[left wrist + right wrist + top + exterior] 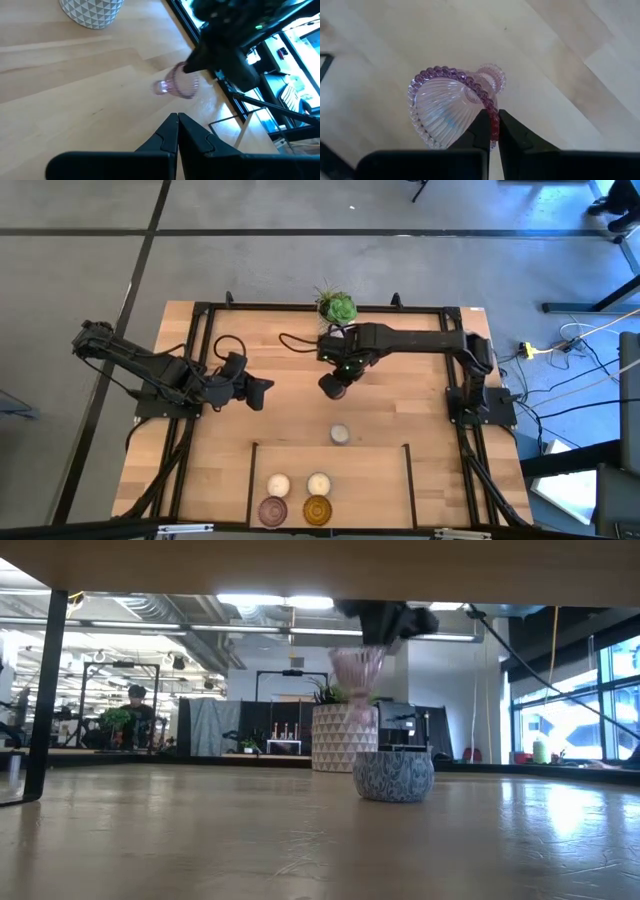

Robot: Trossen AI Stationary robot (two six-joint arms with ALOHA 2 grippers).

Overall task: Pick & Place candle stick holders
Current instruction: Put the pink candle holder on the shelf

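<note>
Left pincer [262, 389]: fingers pressed together on nothing, as seen in its own wrist view; parked over the left half of the counter [210, 470], well apart from the work. To be left where it is.

Grouped holders: two cream-white holders [277, 484] [318, 483], a purplish-pink holder [272, 509] and an amber holder [317, 510] are set in a tight square at the near edge of the counter, well below and slightly left of the right pincer in the high view.

Lone holder: a patterned pale holder [393, 776] stands upright on the counter, between the right pincer and the grouped four, just off its line.

Right pincer [490, 126]: pinching the beaded rim of a pink glass holder [451, 106]; one finger is inside the bowl, one outside.

Carried holder: held clear of the counter, seen hanging above the lone holder in the low view; it appears tilted, stem leading.

Plant pot [345, 738]: behind the right pincer; not to be touched.

Step in hand (judged): carry to the group.

Handling notes: a rim pinch on ribbed glass is judged slip-prone, so travel should be slow and without wrist swing. The lone holder should be passed at height. The base should be levelled before lowering, and release made only once the foot is flat beside the group, not touching it.
</note>
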